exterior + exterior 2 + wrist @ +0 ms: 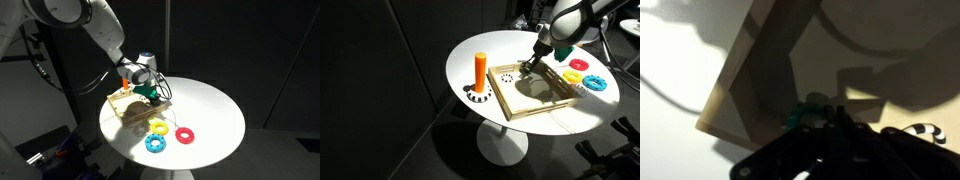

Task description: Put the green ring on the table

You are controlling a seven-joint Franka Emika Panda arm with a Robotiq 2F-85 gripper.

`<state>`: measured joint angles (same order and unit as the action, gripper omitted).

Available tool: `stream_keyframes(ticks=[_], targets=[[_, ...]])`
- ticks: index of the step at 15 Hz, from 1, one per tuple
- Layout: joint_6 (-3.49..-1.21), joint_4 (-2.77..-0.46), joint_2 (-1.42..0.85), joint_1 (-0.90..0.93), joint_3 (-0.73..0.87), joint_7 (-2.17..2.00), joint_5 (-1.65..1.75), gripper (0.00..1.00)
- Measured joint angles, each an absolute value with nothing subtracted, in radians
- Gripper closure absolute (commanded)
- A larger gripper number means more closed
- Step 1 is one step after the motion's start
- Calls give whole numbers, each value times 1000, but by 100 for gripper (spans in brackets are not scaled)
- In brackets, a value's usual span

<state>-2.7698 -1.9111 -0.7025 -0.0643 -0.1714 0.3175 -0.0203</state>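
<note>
Far left: an upright orange peg [480, 68] is seen on a black-and-white patterned base [477, 97], set on the round white worktop [470, 50]. Just beside it, to the right, a square pale wooden board [530, 92] with a raised rim is laid flat on the worktop. The pincer [532, 68] is held low over the board's far edge, with the arm entering from upper right.

In the wrist view the small green plastic ring [794, 118] is seen at the pincer's tips, beside the fingers and above the board. Contact between ring and board can't be told. It is not on the worktop yet. The same is shown in an exterior view, with the ring [152, 94] directly under the pincer.

Further right, a red ring [578, 64], a yellow ring [575, 77] and a blue ring [595, 86] are laid on the worktop. They are clustered together, apart from the pincer.
</note>
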Motion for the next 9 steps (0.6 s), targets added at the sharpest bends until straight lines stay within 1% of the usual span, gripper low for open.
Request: stream_keyframes(ticks=[8,9], targets=[[-2770,-1911,-703,-62,-171,317,-11,98],[-2770,-1911,-703,-62,-171,317,-11,74]])
